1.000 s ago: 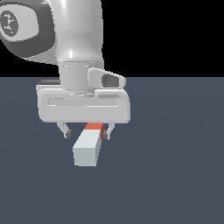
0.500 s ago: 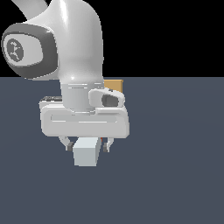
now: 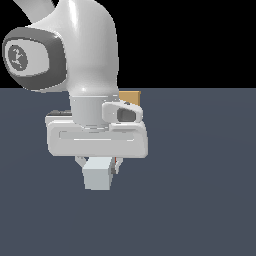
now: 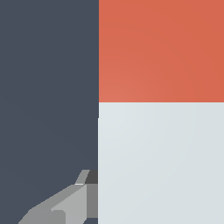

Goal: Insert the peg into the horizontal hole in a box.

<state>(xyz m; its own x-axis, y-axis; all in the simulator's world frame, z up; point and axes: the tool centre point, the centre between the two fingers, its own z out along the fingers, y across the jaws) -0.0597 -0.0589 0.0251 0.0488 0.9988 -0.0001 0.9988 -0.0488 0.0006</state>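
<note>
The peg (image 3: 97, 175) is a pale grey-white square bar; its near end faces the exterior view and a sliver of its orange-red end shows behind. My gripper (image 3: 98, 165) is shut on the peg, with the white hand directly above it. In the wrist view the peg fills the right half of the frame, pale part (image 4: 161, 166) and orange-red part (image 4: 161, 50), with one grey finger (image 4: 65, 205) against its side. Only a tan corner of the box (image 3: 130, 98) shows behind the arm. The hole is hidden.
The dark grey-blue floor (image 3: 200, 190) spreads all around. The white arm with its grey joint cap (image 3: 30, 59) fills the upper part of the exterior view's left.
The arm has moved lower over the peg. Less of the peg's orange-red end shows now. The tan box corner has come into view behind the arm.
</note>
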